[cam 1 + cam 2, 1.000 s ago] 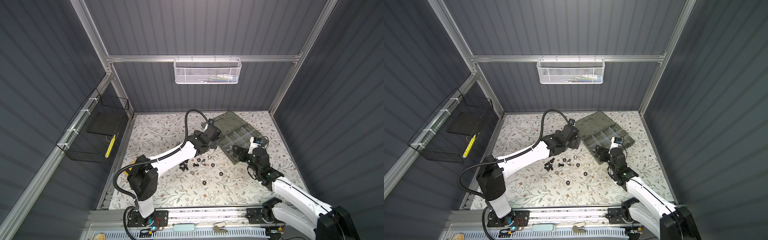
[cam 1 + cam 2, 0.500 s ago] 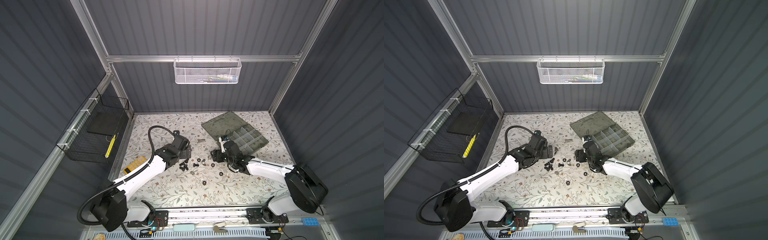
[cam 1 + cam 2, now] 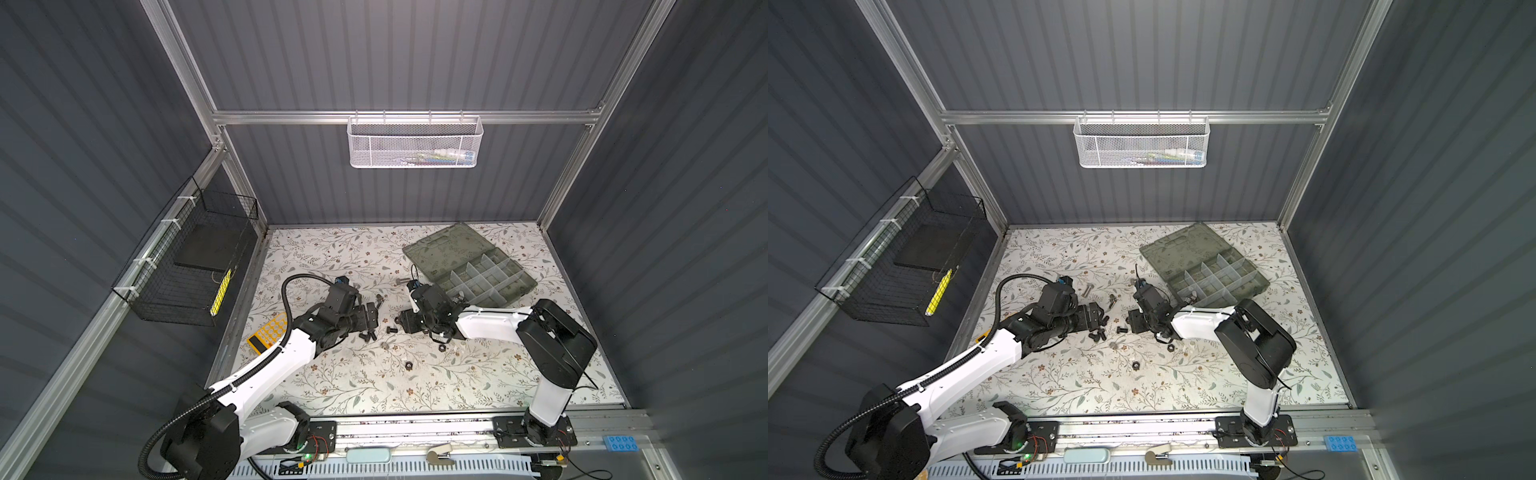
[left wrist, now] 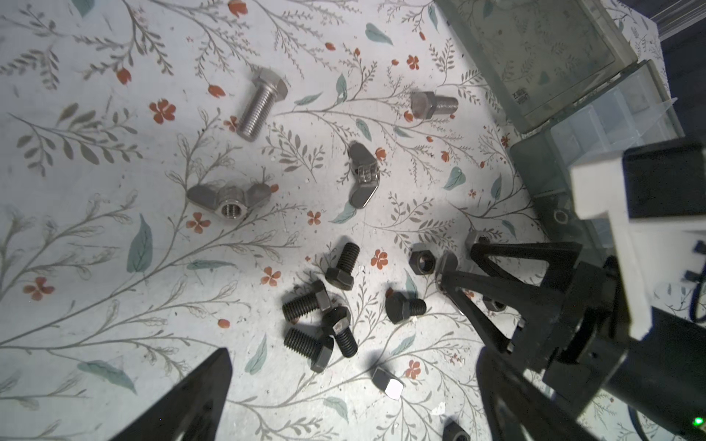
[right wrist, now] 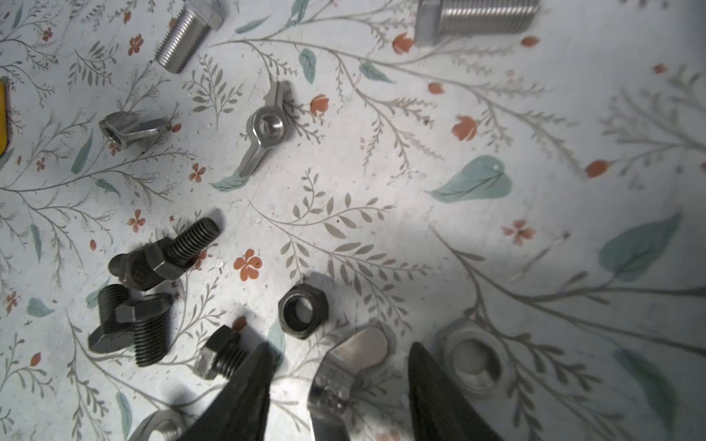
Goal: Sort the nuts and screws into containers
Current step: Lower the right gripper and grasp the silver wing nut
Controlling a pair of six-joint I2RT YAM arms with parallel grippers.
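Loose screws and nuts lie mid-table. My right gripper (image 5: 340, 346) (image 3: 401, 322) stands open around a silver wing nut (image 5: 353, 362), with a gap on each side. A black nut (image 5: 303, 310) and a silver nut (image 5: 473, 359) lie just outside its fingers. My left gripper (image 4: 353, 353) (image 3: 372, 316) hangs wide open over black screws (image 4: 324, 324) and a small silver nut (image 4: 387, 383), holding nothing. Two silver screws (image 4: 261, 103) and two more wing nuts (image 4: 229, 198) lie farther off. The containers (image 3: 486, 274) (image 3: 1219, 274) sit in the open organizer case at back right.
A yellow calculator (image 3: 270, 332) lies left of the left arm. A black wire basket (image 3: 195, 266) hangs on the left wall and a white mesh basket (image 3: 413, 143) on the back rail. Two black nuts (image 3: 409, 365) lie nearer the front.
Both grippers have left the organizer case and come down to the loose hardware mid-table. The right jaws have narrowed around the wing nut; the left jaws stay wide.
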